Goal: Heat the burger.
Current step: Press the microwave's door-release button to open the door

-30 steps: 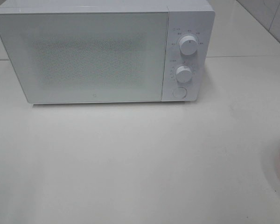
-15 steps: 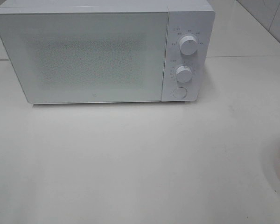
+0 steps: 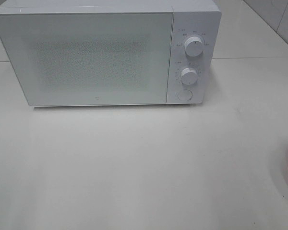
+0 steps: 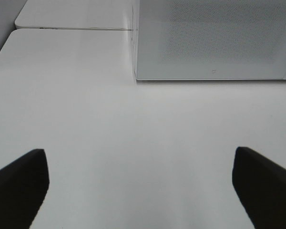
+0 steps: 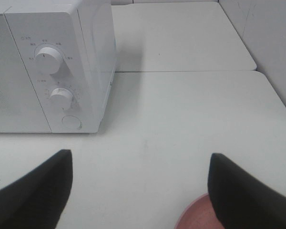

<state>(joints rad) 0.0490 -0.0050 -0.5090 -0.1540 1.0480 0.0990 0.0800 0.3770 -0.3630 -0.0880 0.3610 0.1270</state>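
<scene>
A pale, matte white table [image 3: 144, 167] fills nearly everything, made of sections that meet at a thin seam [image 3: 249, 58]. A light tiled wall [image 3: 278, 14] closes off the far corner.

The left gripper [image 4: 138, 157] has its jaws spread wide, with only bare tabletop in the gap. Ahead of its tips stands a white microwave [image 3: 86, 57], its speckled door [image 4: 214, 38] shut. The near corner of the cabinet lies almost straight in front of the gap.

The right gripper [image 5: 139, 157] also stands wide apart and grips nothing. The microwave's control panel sits ahead of it, off to the side of one dark finger [image 5: 33, 191]. A pink plate [image 5: 193, 217] lies close under the other finger, which covers part of it (only a curved sliver of rim shows, and what rests on it cannot be seen). In the high view the same plate is cut off by the frame edge.

The burger shows in no view, so where it is cannot be told.

Counted: one microwave with one door. There are two round knobs, the upper knob [image 3: 194, 47] and the lower knob [image 3: 188, 75], and one round button [image 3: 184, 94] below them. There is also one plate, and two grippers with two fingers each.
</scene>
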